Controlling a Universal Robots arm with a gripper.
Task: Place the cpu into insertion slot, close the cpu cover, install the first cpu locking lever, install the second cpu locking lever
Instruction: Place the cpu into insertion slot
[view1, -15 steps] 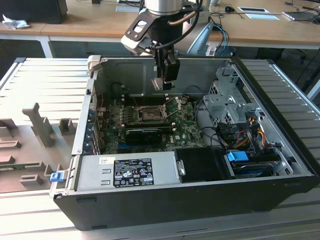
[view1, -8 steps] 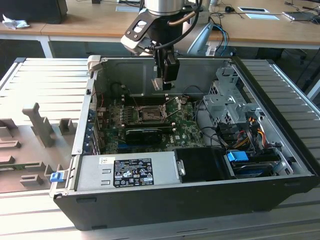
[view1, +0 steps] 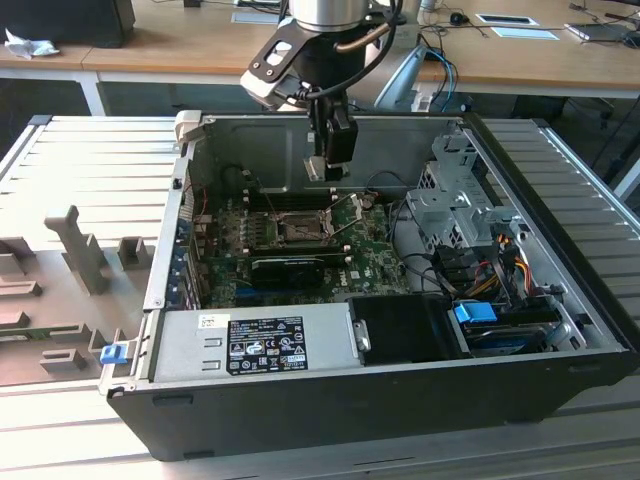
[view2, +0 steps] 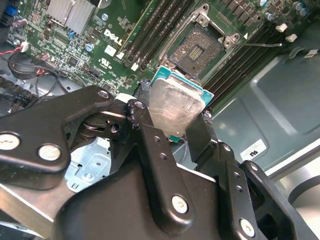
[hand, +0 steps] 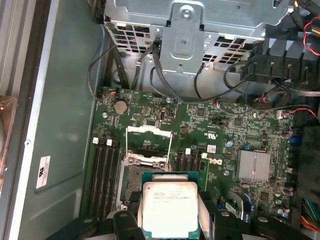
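Exterior view – the pincer (view1: 328, 168) hangs above the insertion slot (view1: 300, 228), well apart from it. Second wrist view – it clamps the cpu (view2: 175, 107) by its edges. First wrist view – the cpu cover (hand: 149, 129) stands open; placing is in hand, and I judge it needs a squared descent.

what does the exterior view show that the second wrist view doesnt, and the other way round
Exterior view: the whole open computer case, with its power supply along the near wall and a metal drive cage. Second wrist view: the cpu, silver face showing, clamped in the gripper. Both: the green motherboard, the uncovered insertion slot and the gripper above them.
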